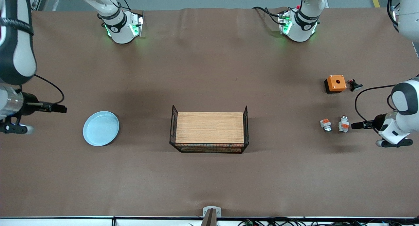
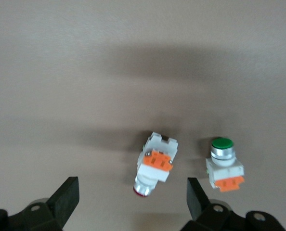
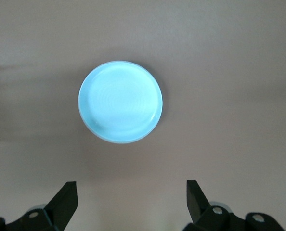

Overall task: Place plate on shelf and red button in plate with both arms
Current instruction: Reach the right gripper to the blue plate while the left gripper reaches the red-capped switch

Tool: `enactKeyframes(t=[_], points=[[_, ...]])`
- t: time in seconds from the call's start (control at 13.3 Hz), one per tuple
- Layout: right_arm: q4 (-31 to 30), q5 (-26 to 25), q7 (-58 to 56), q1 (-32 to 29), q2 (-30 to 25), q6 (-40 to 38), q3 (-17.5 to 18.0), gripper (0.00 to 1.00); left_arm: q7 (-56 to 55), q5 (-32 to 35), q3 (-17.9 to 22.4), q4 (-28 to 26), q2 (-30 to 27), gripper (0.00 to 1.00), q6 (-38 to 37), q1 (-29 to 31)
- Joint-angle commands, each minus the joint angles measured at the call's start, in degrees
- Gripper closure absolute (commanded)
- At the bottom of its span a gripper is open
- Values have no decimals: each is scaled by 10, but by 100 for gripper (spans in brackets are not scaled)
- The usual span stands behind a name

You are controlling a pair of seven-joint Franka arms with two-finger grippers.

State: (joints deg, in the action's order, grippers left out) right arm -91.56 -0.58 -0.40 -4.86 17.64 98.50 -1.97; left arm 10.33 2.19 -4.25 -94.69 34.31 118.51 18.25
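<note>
The pale blue plate (image 1: pixel 100 128) lies on the brown cloth toward the right arm's end of the table and also shows in the right wrist view (image 3: pixel 120 101). My right gripper (image 1: pixel 14 129) (image 3: pixel 131 199) hangs open and empty above the cloth beside the plate. The red button (image 1: pixel 343 123) (image 2: pixel 155 166), white with an orange-red block and a silver end, lies toward the left arm's end. My left gripper (image 1: pixel 392 141) (image 2: pixel 132 197) is open and empty above the cloth close to the red button.
A shorter look-alike piece (image 1: pixel 325 124) with a green cap (image 2: pixel 224 163) lies beside the red button. An orange square box (image 1: pixel 335 83) and a small black part (image 1: pixel 355 85) lie farther from the camera. A wire basket (image 1: pixel 173 127) holding a wooden board stands mid-table.
</note>
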Motion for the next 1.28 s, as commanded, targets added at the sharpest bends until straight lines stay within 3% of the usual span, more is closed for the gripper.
enactKeyframes(t=[0.0,0.23,0.53,0.68,0.83,0.98,1.2], points=[[-83,-11,-21,-9,-17,83,6,0,27,3,-5,-12,8,5,18,2],[-131,-11,-21,-21,4,183,6,0,35,3,-8,-51,5,9,51,0],[-130,-11,-22,-37,70,242,6,0,50,2,-9,-93,7,19,110,0],[-129,-12,-36,-40,93,266,6,1,50,2,-9,-103,6,36,111,0],[-128,-11,-38,-42,111,282,6,3,51,2,-9,-110,2,72,111,-1],[-123,-11,-38,-45,129,290,6,8,52,2,-9,-117,-25,99,101,-2],[-123,-11,-38,-48,157,321,6,13,51,3,-24,-103,-79,100,31,-5]])
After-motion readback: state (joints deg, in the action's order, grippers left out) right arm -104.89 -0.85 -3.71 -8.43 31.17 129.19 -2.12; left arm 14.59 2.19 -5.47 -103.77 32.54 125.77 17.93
